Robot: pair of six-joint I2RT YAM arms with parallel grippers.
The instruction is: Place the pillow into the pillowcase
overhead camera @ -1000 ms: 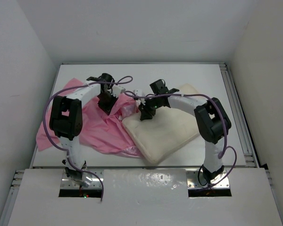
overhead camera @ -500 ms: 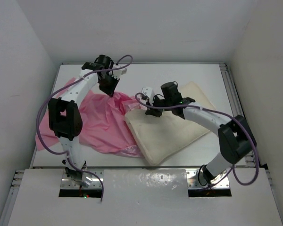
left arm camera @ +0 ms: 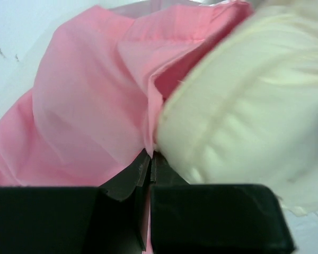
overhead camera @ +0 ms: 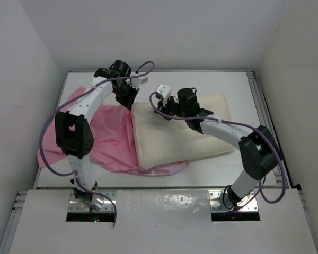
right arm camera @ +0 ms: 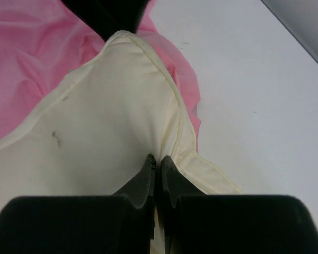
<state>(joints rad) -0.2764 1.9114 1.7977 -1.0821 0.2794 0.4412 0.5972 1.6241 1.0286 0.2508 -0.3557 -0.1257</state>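
Pink satin, your pillowcase (overhead camera: 108, 138) lies crumpled on the left of the tabletop (overhead camera: 228, 83), its edge pinched in your left pincer (left arm camera: 150, 157). Your right pincer (right arm camera: 158, 161) clamps the cream pillow (overhead camera: 183, 135), which lies partly over it.

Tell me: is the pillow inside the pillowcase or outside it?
Outside. The pillow shows its cream top uncovered; the pillowcase lies crumpled beside and partly under it.

Cream pillow (overhead camera: 180, 135) held up at its back edge — overlapping crumpled pink pillowcase (overhead camera: 108, 140).
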